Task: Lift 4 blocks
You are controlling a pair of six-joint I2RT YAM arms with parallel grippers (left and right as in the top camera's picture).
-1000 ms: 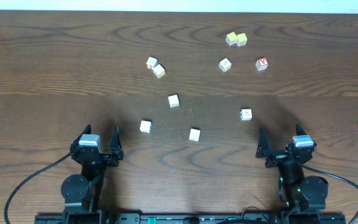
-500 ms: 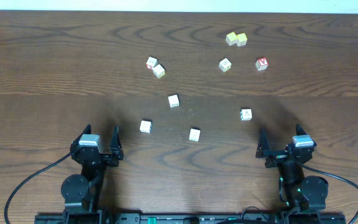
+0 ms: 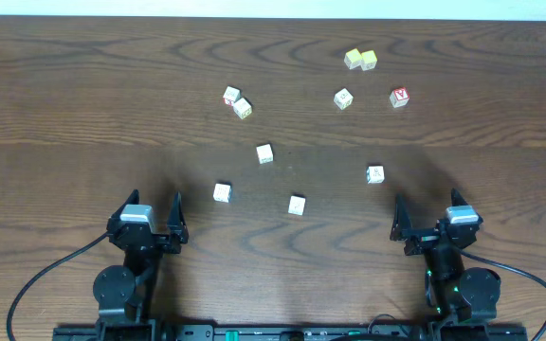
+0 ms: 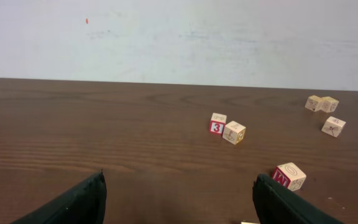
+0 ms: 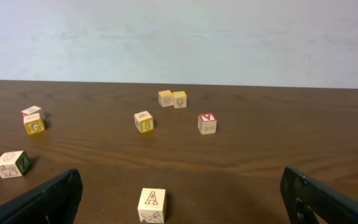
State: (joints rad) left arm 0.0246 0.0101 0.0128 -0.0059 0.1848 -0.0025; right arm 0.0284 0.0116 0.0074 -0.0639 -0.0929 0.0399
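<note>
- Overhead: nothing has moved. The whitish wooden alphabet blocks (image 3: 264,153) lie on the dark wooden table (image 3: 64,95), some on the arms' side of the red-lettered wooden cube (image 3: 400,97).
- Left wrist: the left hand (image 4: 179,186) gapes wide, empty.
- Right wrist: the right hand (image 5: 180,180) gapes too, so lifting looks unstarted.

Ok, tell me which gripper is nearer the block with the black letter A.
Right. The right gripper sits close, just nearer the robot and right of the A block; the left gripper is far off to its left.
</note>
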